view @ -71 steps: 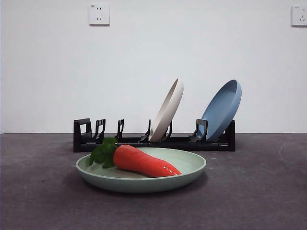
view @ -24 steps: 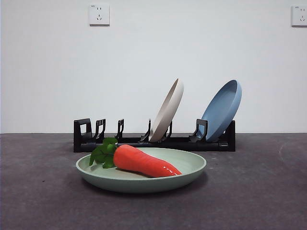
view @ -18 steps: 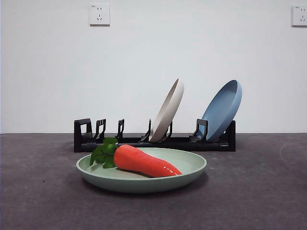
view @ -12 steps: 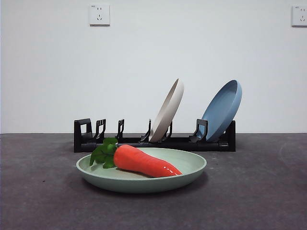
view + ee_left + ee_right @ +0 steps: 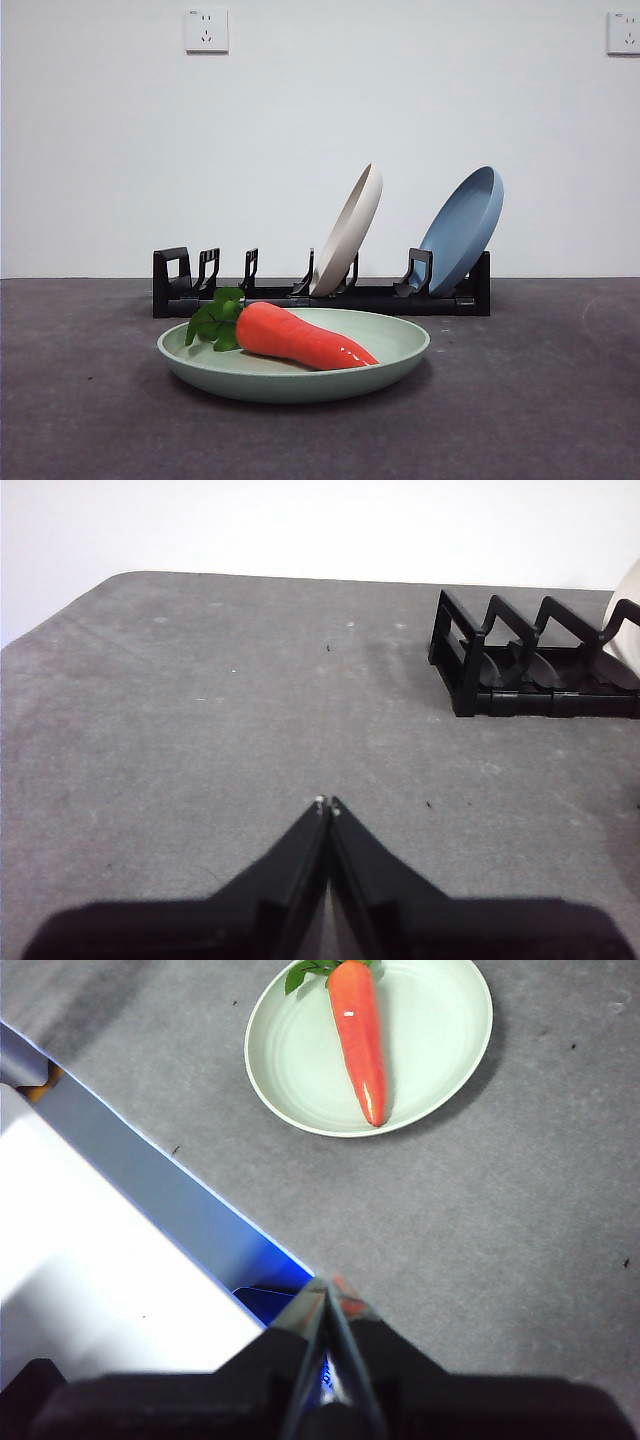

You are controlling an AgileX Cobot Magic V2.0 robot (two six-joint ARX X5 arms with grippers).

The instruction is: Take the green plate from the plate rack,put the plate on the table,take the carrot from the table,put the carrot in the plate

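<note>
Front view is showing the carrot [image 5: 300, 338] lying in the green plate [image 5: 400, 350]; I'm keeping both jaws clenched, empty, well clear.

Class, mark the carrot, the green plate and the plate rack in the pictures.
carrot [image 5: 300, 338], front view, middle of the orange body.
green plate [image 5: 400, 352], front view, bare rim beside the carrot's tip.
plate rack [image 5: 180, 285], front view, empty end prongs.

A cream-white plate [image 5: 350, 232] and a blue plate [image 5: 464, 228] lean tilted. Two white wall sockets [image 5: 206, 30] sit on the white wall [image 5: 300, 110] behind.
</note>
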